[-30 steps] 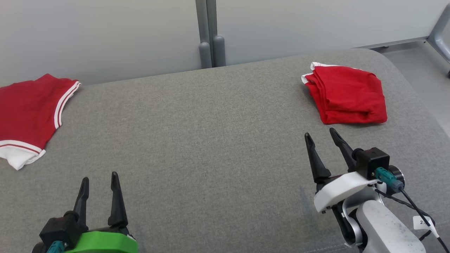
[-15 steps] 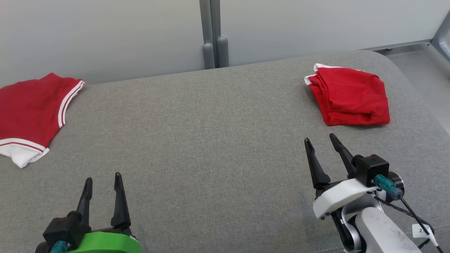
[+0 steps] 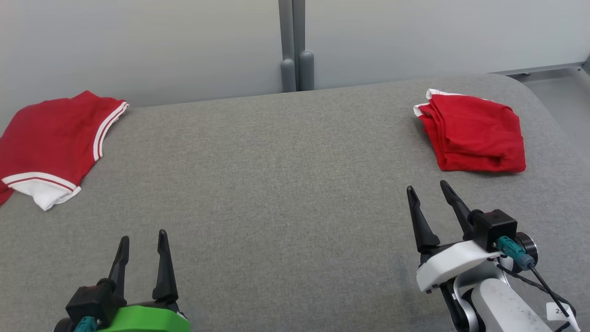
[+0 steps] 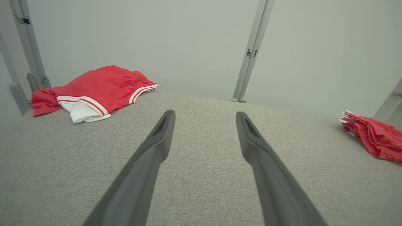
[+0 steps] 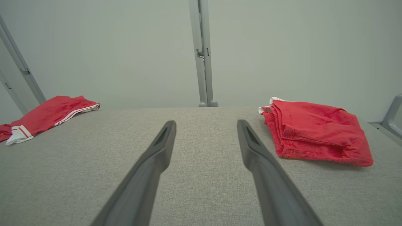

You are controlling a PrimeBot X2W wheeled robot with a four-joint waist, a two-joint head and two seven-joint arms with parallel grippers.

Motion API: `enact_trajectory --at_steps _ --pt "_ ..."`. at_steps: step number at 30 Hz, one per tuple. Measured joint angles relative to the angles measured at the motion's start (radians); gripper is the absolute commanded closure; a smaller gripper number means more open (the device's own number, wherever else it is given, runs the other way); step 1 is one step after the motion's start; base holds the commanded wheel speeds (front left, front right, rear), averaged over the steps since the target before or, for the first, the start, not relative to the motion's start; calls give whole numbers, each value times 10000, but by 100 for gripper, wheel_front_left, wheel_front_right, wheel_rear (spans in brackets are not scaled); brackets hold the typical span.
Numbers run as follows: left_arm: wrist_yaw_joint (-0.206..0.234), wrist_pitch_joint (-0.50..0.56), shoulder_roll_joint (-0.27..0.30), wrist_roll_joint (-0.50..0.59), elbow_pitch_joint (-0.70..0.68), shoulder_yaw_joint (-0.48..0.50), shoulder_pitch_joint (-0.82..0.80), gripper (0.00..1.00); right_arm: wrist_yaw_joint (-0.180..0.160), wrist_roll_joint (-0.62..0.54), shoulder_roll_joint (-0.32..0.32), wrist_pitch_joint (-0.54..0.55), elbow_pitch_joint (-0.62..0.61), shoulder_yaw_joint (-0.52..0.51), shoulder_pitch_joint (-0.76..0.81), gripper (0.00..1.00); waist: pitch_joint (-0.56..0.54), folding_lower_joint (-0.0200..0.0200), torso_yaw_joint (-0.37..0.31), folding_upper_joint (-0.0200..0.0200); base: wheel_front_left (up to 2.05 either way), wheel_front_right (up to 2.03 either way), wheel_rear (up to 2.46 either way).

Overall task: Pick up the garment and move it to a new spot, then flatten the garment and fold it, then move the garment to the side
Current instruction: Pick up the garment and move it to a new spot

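Since the red garment on the right (image 3: 479, 138) already lies folded in a neat stack, I take the loose red garment (image 3: 55, 133) at the far left of the desk (image 3: 276, 193) to be the one to fetch next. It lies ahead and to the left of the left arm's fingers (image 3: 162, 267), well apart from them, with bare grey cloth between. It is farther again from the right arm's fingers (image 3: 417, 219), which sit near the folded stack, so the left arm is the nearer one. Both pairs of fingers are spread open and empty, low over the desk. The loose garment runs slantwise, its white-striped edge facing the desk's middle and a white cuff at its near end. In the head view the picture's edge cuts off its left part. The left wrist view shows a bunched red lump (image 4: 44, 100) there, but its full shape is hard to make out.
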Motion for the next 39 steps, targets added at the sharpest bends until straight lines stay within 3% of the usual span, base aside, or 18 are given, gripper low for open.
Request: enact_trajectory --at_steps 11,23,33,39 --pt "2 0 2 73 -142 176 -1 0 6 -151 0 0 -263 29 24 0 -25 0 1040 0 0 0 0" --pt "46 0 0 73 -403 974 230 0 282 -232 102 0 -270 410 -15 0 7 0 2630 0 0 0 0" --pt "46 0 -19 115 -313 408 273 0 267 -234 221 0 -280 29 -16 0 -13 0 4034 0 0 0 0" --pt "48 0 8 113 -334 761 276 0 268 -311 318 0 -276 255 -17 0 -28 0 4624 0 0 0 0"
